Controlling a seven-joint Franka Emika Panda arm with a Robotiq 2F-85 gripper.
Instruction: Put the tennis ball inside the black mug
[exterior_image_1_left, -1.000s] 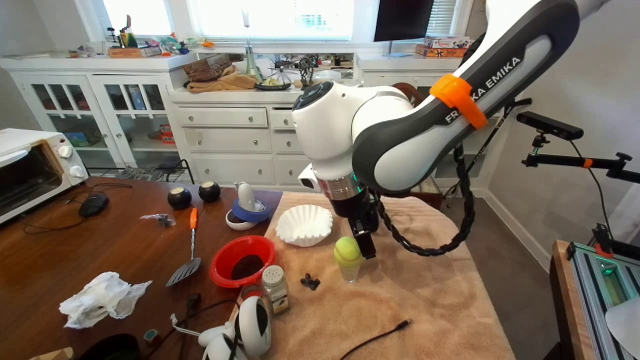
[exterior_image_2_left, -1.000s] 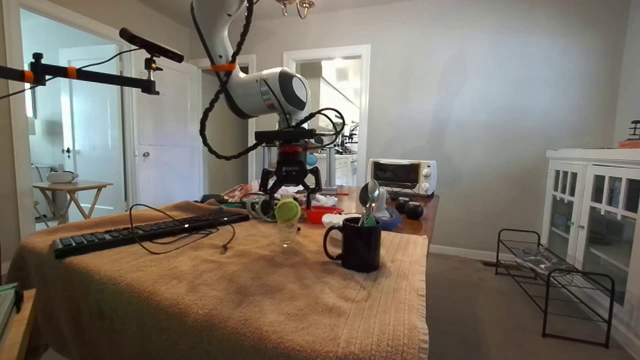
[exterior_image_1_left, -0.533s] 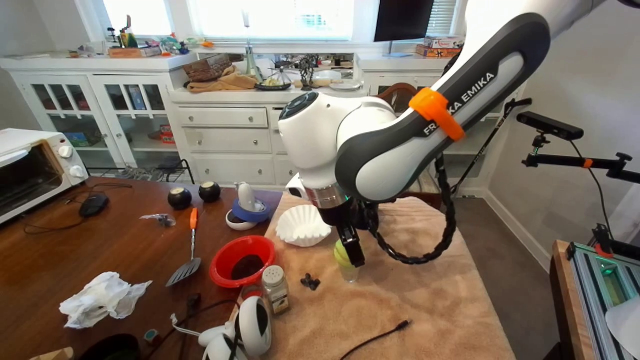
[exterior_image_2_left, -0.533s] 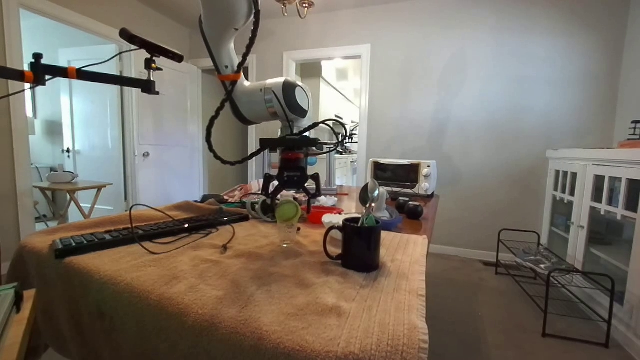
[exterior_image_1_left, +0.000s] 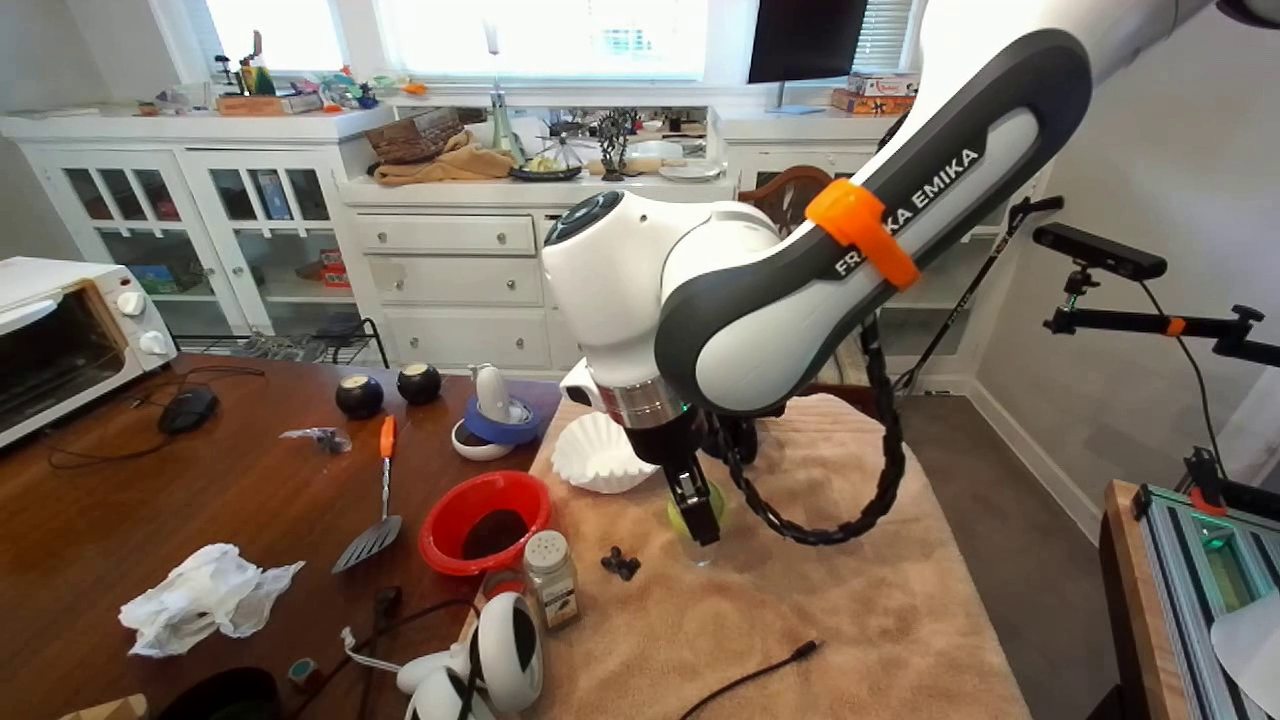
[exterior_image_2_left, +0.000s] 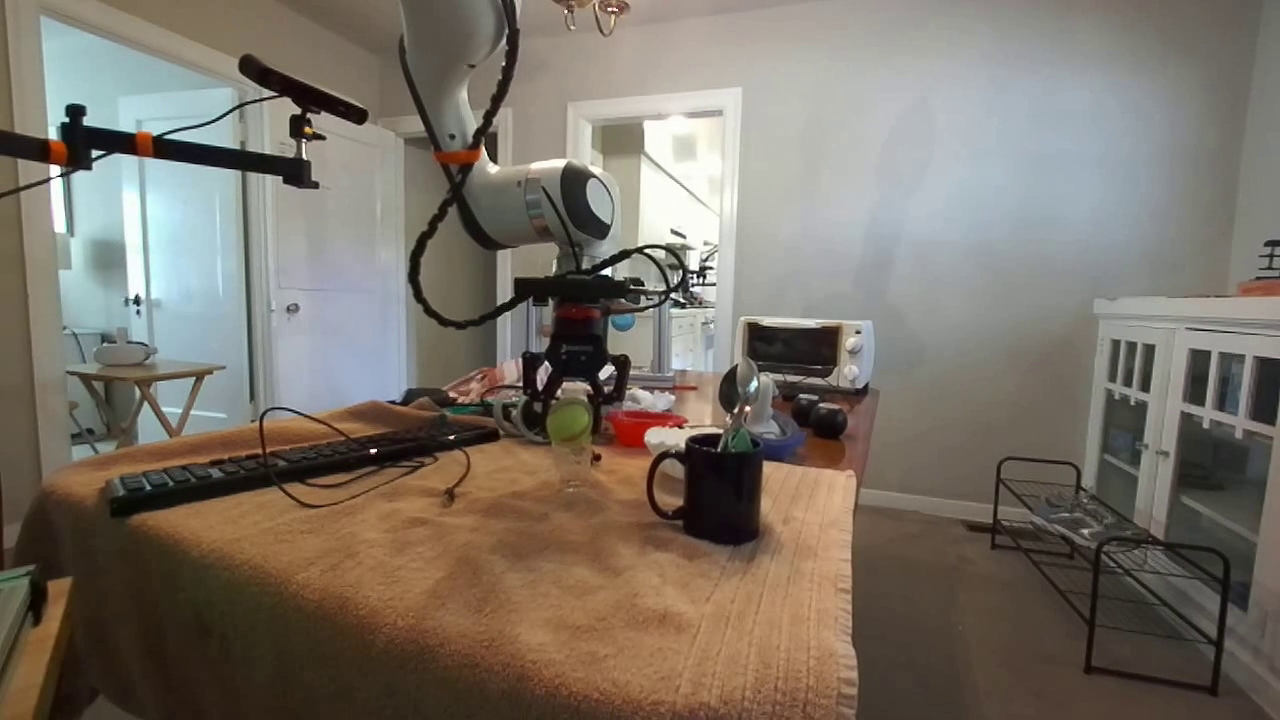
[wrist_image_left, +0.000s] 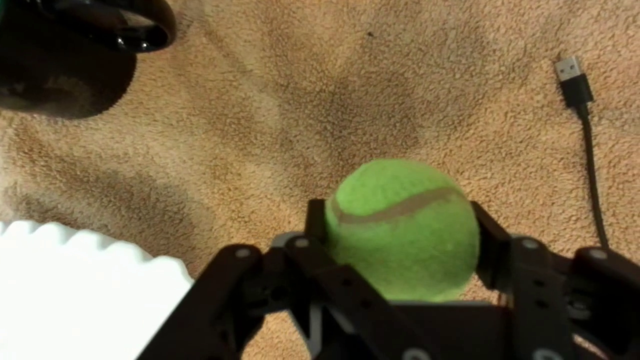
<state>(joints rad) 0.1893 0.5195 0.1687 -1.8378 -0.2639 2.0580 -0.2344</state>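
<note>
The ball (wrist_image_left: 404, 245) is now clamped by the gripper (wrist_image_left: 398, 220), which was spread wider half a second ago and has since been drawn in against both sides. It is seated at the mouth of a clear cup (exterior_image_2_left: 573, 470); no lift can be made out. The grasp can be judged made, with lift and carry left. By the spoons (exterior_image_2_left: 743, 384) held in the mug (exterior_image_2_left: 722, 492), entry may well be blocked.
</note>
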